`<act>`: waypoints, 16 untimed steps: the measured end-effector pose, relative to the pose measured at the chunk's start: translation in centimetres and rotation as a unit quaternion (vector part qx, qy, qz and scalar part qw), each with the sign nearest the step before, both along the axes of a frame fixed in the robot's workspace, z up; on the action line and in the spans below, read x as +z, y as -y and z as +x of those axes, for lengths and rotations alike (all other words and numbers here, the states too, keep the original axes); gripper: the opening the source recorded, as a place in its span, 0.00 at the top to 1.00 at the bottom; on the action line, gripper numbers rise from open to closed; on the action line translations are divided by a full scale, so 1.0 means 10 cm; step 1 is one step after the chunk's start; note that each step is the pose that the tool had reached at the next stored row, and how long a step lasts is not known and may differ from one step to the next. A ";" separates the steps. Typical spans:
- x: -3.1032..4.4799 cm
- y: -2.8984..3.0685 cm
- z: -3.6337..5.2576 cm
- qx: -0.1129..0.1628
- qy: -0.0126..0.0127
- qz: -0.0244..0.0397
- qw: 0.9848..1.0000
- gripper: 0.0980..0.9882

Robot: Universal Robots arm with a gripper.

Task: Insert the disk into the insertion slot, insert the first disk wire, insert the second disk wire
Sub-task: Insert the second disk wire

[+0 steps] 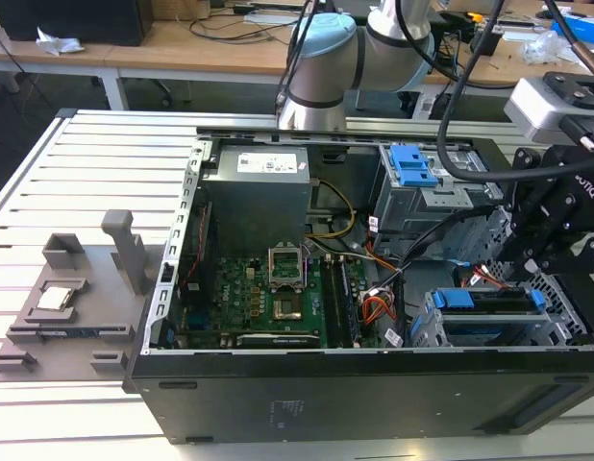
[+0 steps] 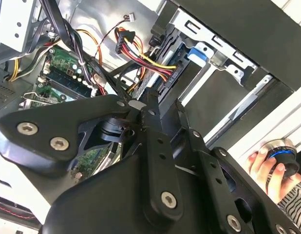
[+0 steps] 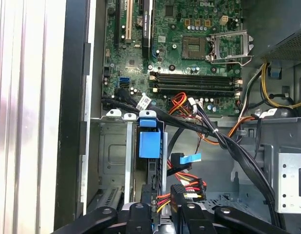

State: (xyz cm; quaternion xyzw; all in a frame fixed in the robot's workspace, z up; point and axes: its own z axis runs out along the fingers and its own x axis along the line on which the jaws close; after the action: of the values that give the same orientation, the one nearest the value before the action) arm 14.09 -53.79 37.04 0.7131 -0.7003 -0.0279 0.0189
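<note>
Slatted bench [image 1: 86,163], hand [image 3: 164,217] pointing down over disk [image 3: 149,145], seemingly seated

The disk [image 1: 484,305] sits in the insertion slot [image 1: 424,331] at the exterior view's right inside the open computer case [image 1: 326,403]. The motherboard [image 1: 268,303] lies to its left, and the power supply [image 1: 257,192] stands behind the board.

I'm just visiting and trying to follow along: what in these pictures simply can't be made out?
- Second wrist view: the gripper covers much of the circuit board; the person's hand is cut off by the picture's edge.
- Exterior view: the far side of the disk in its metal cage is hidden, so plugged wires can't be checked.
- First wrist view: the gripper partly covers the plug of the red-yellow wires.
</note>
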 end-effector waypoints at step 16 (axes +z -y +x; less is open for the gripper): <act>-0.067 -0.050 -0.252 0.000 0.000 -0.001 1.000 0.77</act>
State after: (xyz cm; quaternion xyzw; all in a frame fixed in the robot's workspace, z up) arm 11.56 -53.29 36.37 0.7130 -0.7003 -0.0268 0.0199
